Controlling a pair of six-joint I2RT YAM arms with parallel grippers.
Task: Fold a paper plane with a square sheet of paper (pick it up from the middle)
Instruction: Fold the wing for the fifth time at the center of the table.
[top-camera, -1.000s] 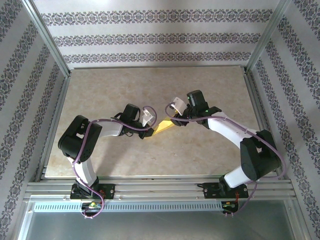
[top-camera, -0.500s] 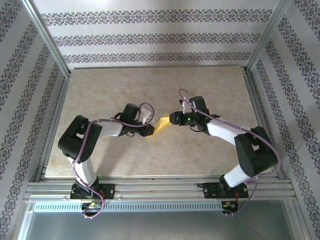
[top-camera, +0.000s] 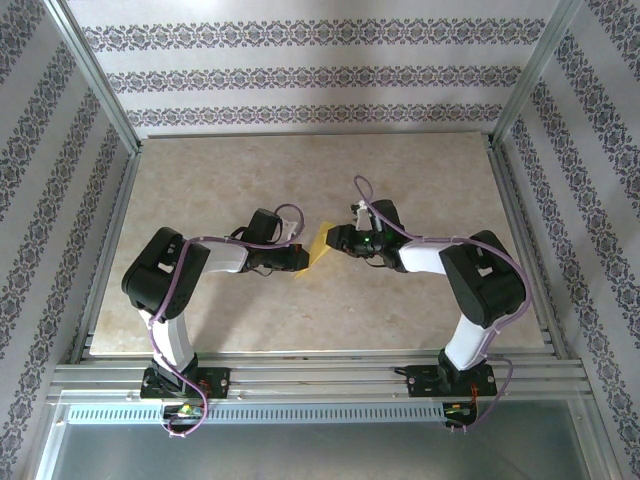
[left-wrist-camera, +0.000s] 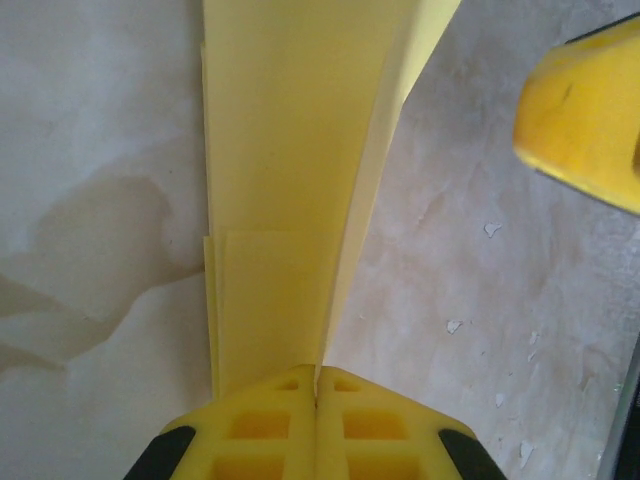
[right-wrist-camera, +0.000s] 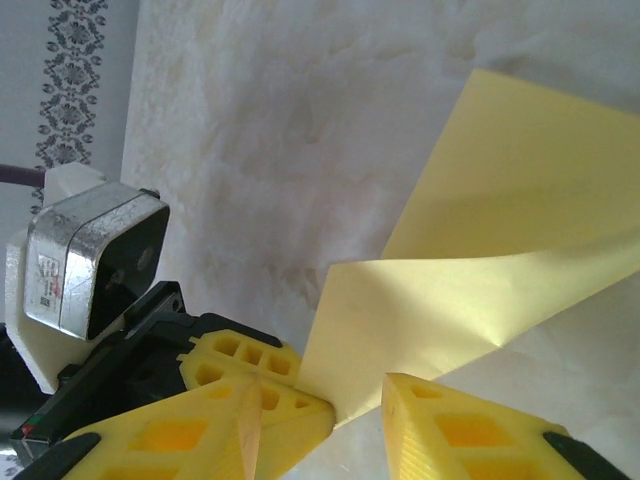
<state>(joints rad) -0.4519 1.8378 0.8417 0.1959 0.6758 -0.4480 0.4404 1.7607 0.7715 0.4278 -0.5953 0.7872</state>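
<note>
The yellow sheet of paper (top-camera: 318, 245) is creased into a narrow, layered shape and stands up off the table between the two arms. My left gripper (left-wrist-camera: 317, 375) is shut on its near end, with the centre fold pinched between the pads and the layers (left-wrist-camera: 280, 180) running away from it. My right gripper (right-wrist-camera: 355, 405) faces it from the other side. Its fingers (right-wrist-camera: 450, 430) stand apart with a loose flap of the paper (right-wrist-camera: 450, 300) beyond their tips. From above, the left gripper (top-camera: 301, 259) and right gripper (top-camera: 333, 240) nearly meet at the paper.
The beige marbled tabletop (top-camera: 300, 170) is fenced by aluminium posts (top-camera: 95, 75) and patterned walls. The left wrist camera housing (right-wrist-camera: 95, 255) sits close in front of the right gripper. The right finger (left-wrist-camera: 585, 120) hangs at the upper right of the left wrist view.
The right arm swung in to the left, lowered, and brought its narrowing jaws near the paper's free flap. The paper rose from slanting flat to standing more upright. The left gripper kept its hold.
</note>
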